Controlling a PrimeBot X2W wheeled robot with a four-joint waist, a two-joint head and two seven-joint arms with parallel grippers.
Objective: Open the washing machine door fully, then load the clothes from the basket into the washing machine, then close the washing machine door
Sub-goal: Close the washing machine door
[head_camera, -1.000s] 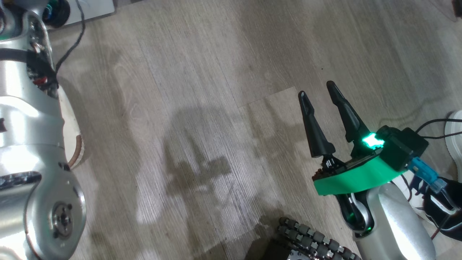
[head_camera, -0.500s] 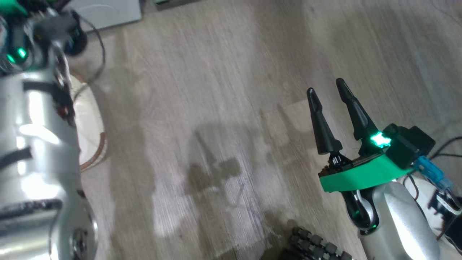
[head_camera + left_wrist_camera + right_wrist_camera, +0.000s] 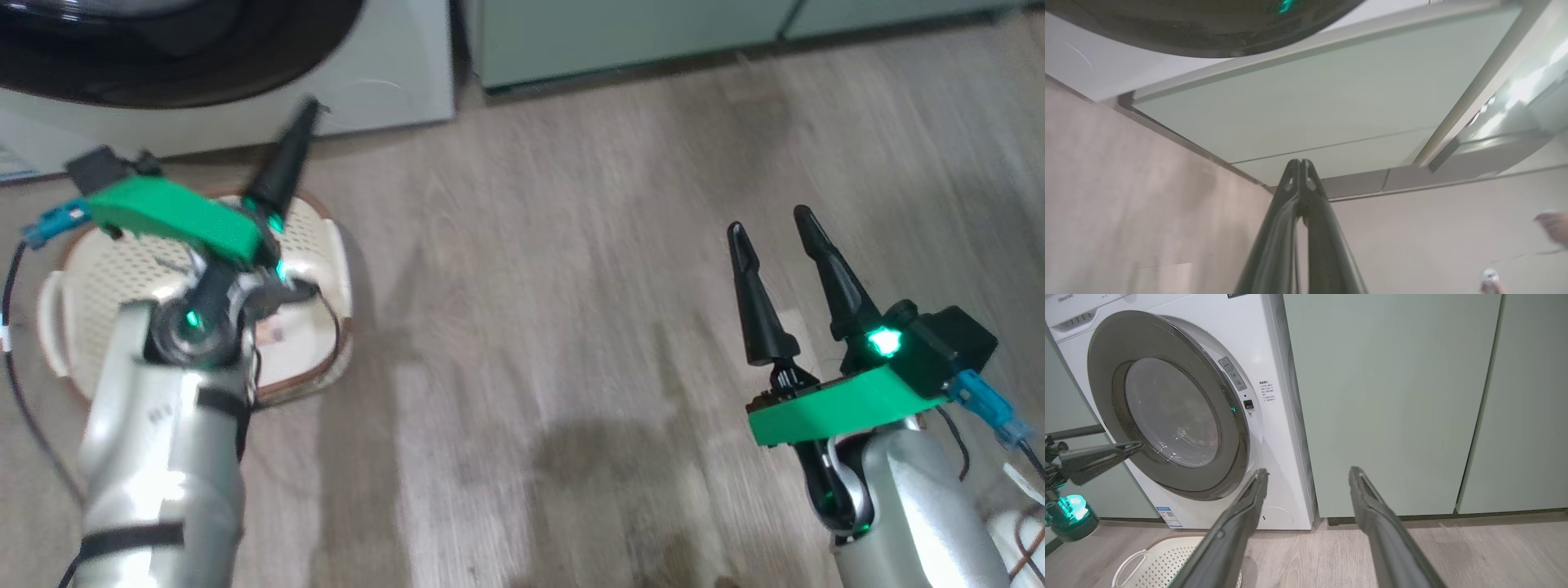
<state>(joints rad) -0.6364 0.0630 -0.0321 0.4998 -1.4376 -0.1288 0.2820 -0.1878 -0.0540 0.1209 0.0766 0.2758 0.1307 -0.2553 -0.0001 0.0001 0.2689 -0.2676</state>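
Note:
The washing machine (image 3: 392,73) (image 3: 1274,416) stands ahead on the left. Its door (image 3: 1167,412) (image 3: 163,57), black-rimmed with a glass bowl, hangs ajar, its right edge standing off the front. My left gripper (image 3: 308,108) (image 3: 1300,162) is shut on nothing and points up over the basket (image 3: 90,269) (image 3: 1163,559) toward the door. In the right wrist view the left gripper's tip (image 3: 1135,447) lies against the door's lower left rim; contact cannot be told. My right gripper (image 3: 771,224) (image 3: 1308,475) hangs open and empty over the floor, well to the right. The clothes are out of view.
Pale green cabinets (image 3: 620,33) (image 3: 1392,396) (image 3: 1310,102) stand right of the washer. The wood-look floor (image 3: 555,327) stretches between my two arms. A paper sticker (image 3: 277,331) shows on the basket's bottom. A small round white flap (image 3: 1276,516) sits low on the washer.
The head camera has tilted up, bringing the washer, cabinets and more of the basket into view. My left arm has swung so its shut gripper points at the door. The right gripper stays open.

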